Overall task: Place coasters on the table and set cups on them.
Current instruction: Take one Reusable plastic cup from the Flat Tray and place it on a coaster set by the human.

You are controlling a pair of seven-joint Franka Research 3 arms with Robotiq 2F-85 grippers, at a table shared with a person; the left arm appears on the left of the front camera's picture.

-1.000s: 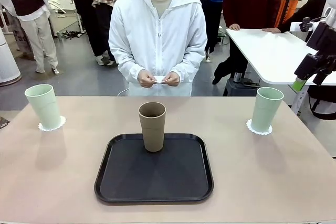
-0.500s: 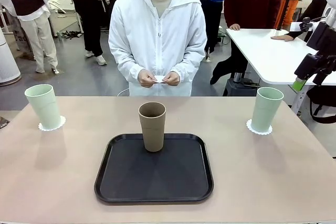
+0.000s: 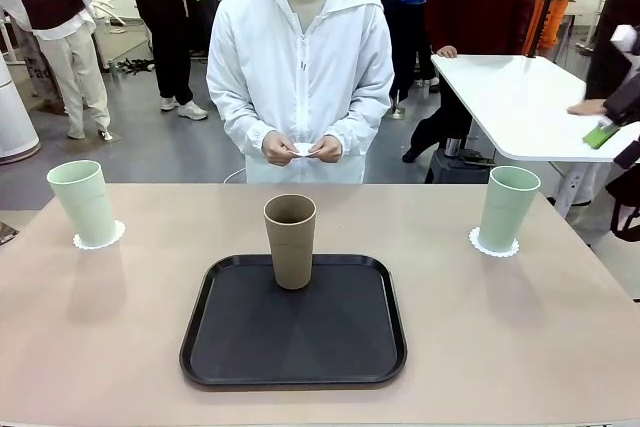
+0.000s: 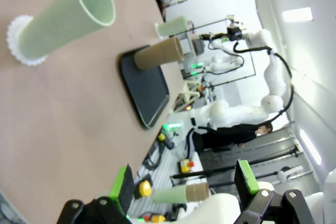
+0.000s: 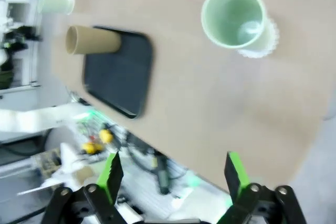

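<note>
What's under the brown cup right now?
The brown cup stands on the black tray, bare tray surface all round its base. The spot directly beneath the base is covered by the cup.

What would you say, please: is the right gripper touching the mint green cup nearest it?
Apart. The right wrist view shows the open right gripper held well clear of the mint green cup, with the table showing between them.

Grey floor (image 3: 150,157); white glossy table (image 3: 510,97) at right rear; onlookers (image 3: 50,17) standing along back.
</note>
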